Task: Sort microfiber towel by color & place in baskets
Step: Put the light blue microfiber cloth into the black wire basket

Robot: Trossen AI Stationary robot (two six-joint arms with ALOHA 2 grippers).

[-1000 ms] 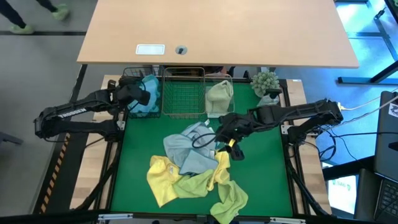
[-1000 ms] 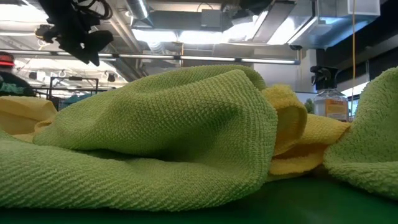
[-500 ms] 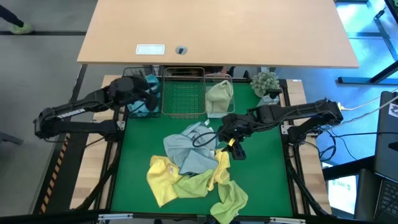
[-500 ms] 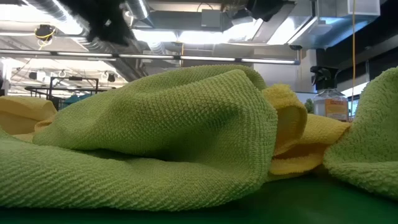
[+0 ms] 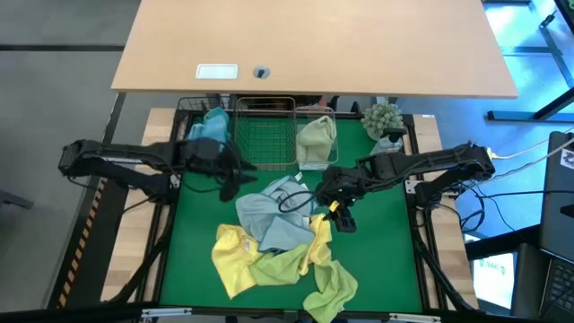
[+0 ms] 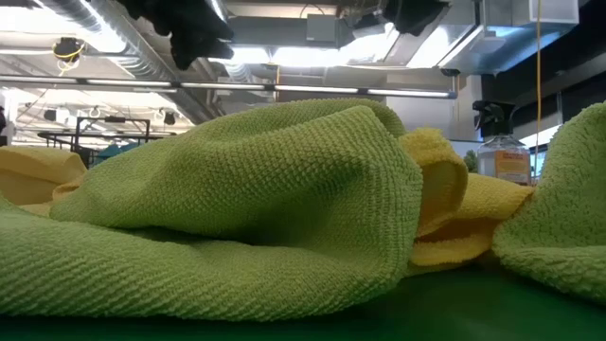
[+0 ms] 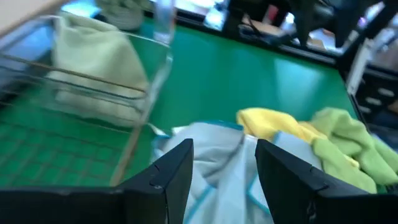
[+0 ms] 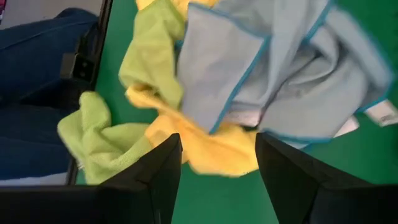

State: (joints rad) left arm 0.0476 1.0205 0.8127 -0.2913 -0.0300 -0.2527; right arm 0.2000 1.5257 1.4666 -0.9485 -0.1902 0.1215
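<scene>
Left gripper point(image 5: 235, 175) swung from black wire basket point(image 5: 192, 112) toward light blue-grey towels point(image 5: 269, 215), fingers spread; next pick likely.

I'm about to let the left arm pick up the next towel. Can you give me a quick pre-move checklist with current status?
1. Left hand open and empty: ok.
2. Left hand near the blue-grey towel in the pile: ok.
3. Right hand out of the left's way: not ok, it hovers open at the same pile.
4. Black basket already holds blue cloth: ok.
5. Silver basket free for another colour: ok.
</scene>
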